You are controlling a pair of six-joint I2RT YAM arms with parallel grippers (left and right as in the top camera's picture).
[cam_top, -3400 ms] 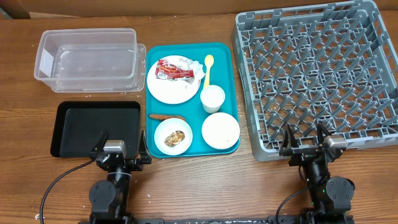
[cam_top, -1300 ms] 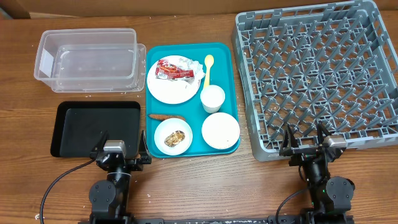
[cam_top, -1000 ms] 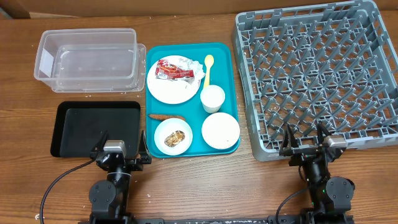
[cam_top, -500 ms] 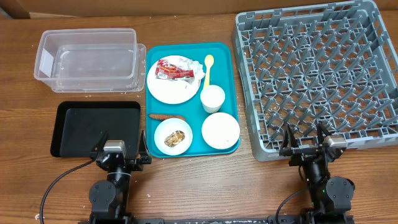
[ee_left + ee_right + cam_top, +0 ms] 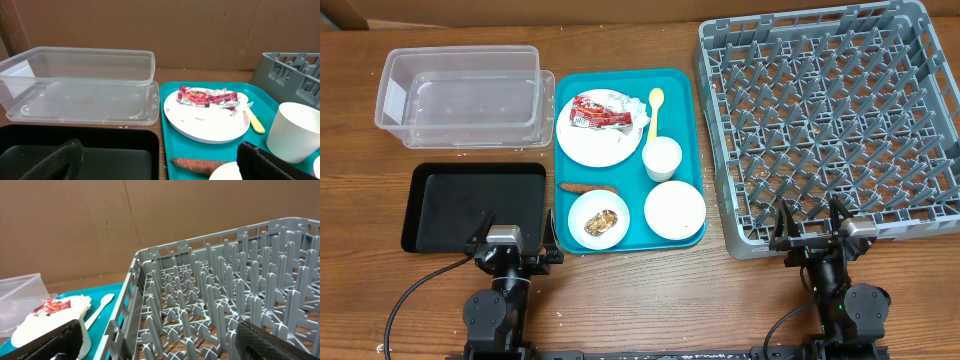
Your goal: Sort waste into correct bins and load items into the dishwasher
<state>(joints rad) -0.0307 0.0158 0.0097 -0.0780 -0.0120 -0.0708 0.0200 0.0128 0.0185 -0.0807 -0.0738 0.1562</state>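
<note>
Two hands were recorded, both open with fingers spread wide and nothing gripped. The left hand [image 5: 516, 229] was posted near-left of the teal tray [image 5: 630, 178], and the right hand [image 5: 809, 222] near-right of it.

On the teal tray:
- One round white plate [image 5: 592, 143] was set at its far left, with a red-and-white wrapper [image 5: 598, 112] and crumpled napkins [image 5: 634, 104] laid on it.
- One yellow spoon [image 5: 655, 108] was laid at the plate's right edge.
- One small white cup [image 5: 662, 157] was stood upright at mid-right.
- One orange carrot stick [image 5: 584, 188] was laid flat at the left rim.
- One bowl [image 5: 579, 208] at near left was charged with a brown food chunk [image 5: 604, 222].
- One second bowl [image 5: 674, 210] was set at near right; its contents could not be made out.

On the desk [image 5: 650, 300], off the teal tray:
- One clear tub [image 5: 460, 85] was placed to its far left.
- One black tray [image 5: 470, 200] was placed to its near left.
- One grey dish rack [image 5: 830, 120] was placed to its right.
</note>
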